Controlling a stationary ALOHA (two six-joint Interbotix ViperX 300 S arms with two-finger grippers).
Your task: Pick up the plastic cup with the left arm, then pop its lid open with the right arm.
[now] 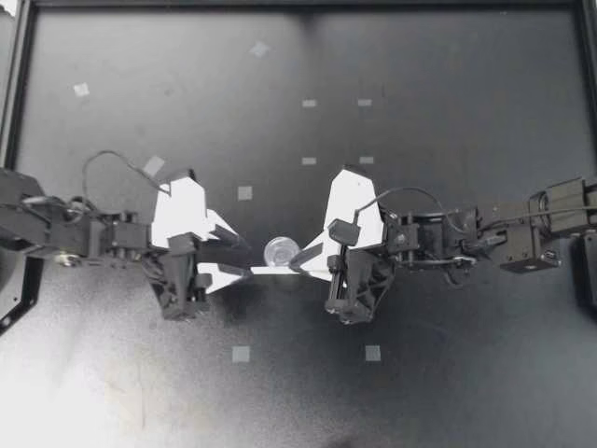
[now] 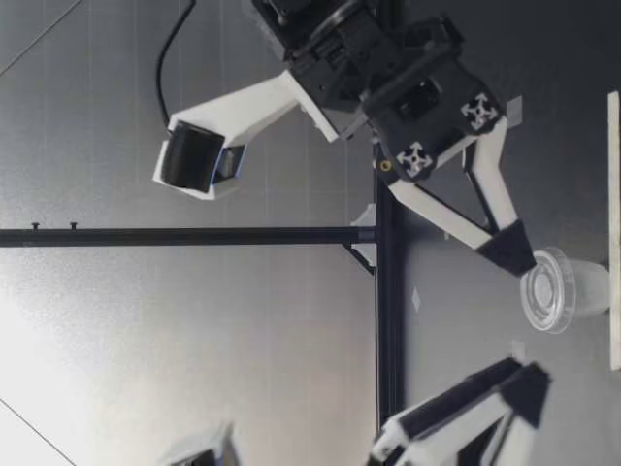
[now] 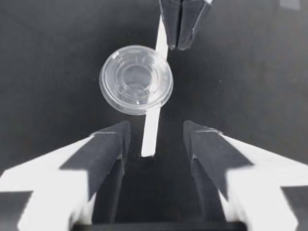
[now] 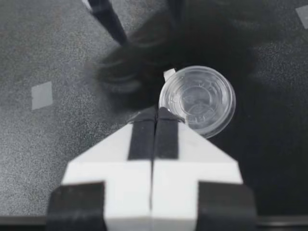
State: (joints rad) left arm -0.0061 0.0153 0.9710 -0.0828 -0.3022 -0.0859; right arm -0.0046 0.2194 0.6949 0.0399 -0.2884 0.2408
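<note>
A matte black table (image 1: 448, 93) dotted with pale tape squares (image 1: 244, 193), glare at one corner, is edged by a black rail (image 1: 19, 84), with a grey wall (image 2: 146, 340) behind.

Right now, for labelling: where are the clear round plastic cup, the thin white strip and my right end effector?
clear round plastic cup (image 1: 281, 250), top view, lid centre
thin white strip (image 3: 151, 130), left wrist view, mid-length
right end effector (image 1: 300, 263), top view, between fingertips

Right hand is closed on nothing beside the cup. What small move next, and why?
Probably bring the left hand to the cup to grip it: it stands ahead of the open fingers, while the right hand is closed on nothing beside the cup.
</note>
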